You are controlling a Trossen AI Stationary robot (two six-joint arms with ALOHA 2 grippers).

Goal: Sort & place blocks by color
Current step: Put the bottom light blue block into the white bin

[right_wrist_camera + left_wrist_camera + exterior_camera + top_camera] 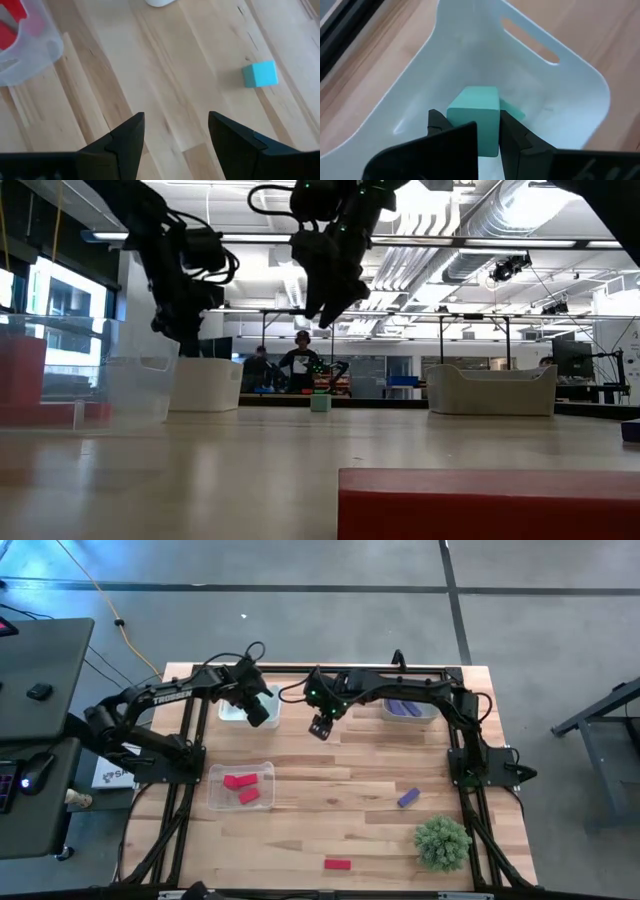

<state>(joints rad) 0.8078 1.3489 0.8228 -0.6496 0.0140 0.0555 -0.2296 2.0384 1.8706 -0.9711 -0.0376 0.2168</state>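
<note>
My left gripper [472, 122] hangs over the white tray [232, 710] at the far left, shut on a teal block [474, 102]. A second teal block [514, 111] lies on that tray's floor. My right gripper [176, 120] stands open above bare table near the far middle [320, 727], with a small teal block [260, 74] lying on the wood a little way off. A clear tray [240, 786] holds red blocks [236, 781]. A far-right tray [410, 710] holds two purple blocks [403, 707]. A purple block [408, 798] and a red block [337, 864] lie loose on the table. My left gripper pinches the teal block by two opposite sides [491, 127] between its two fingers. The fingers come from above, slanting steeply down into the tray. The block is clear of the tray floor, with one end sticking out past the fingertips.
A spiky green plant [442, 843] stands at the near right. Black frame rails [462, 755] run along the table's left and right sides. Open wood lies in the table's middle. People stand in the room beyond the table [298, 365].
</note>
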